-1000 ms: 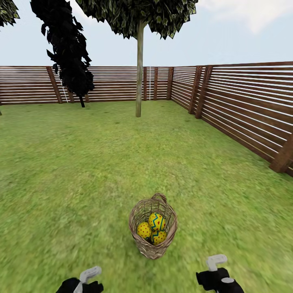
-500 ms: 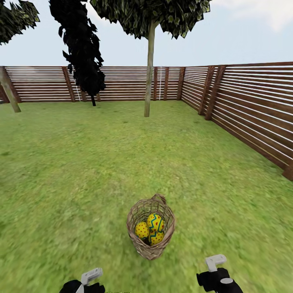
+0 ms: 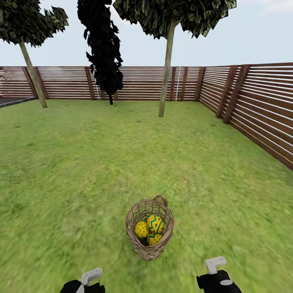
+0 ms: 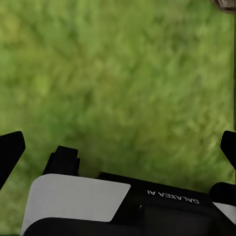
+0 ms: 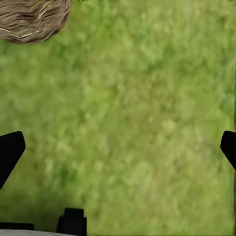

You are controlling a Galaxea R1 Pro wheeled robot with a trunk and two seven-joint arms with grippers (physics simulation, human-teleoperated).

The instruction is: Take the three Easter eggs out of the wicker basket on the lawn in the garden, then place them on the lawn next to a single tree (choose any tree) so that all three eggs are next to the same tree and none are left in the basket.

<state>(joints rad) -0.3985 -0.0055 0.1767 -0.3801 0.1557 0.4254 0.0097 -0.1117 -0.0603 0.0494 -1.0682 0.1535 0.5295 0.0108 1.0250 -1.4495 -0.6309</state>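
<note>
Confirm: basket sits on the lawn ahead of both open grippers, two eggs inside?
Wrong on the count. The head view shows three eggs in the basket, not two. The rest holds: it stands on the lawn, ahead of the open left gripper and right gripper.

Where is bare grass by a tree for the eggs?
Open mottled green lawn rings the pale-trunked tree, bordered behind by the brown slatted fence. The only crowded spot is the small brown wicker basket, holding three yellow dotted eggs.
</note>
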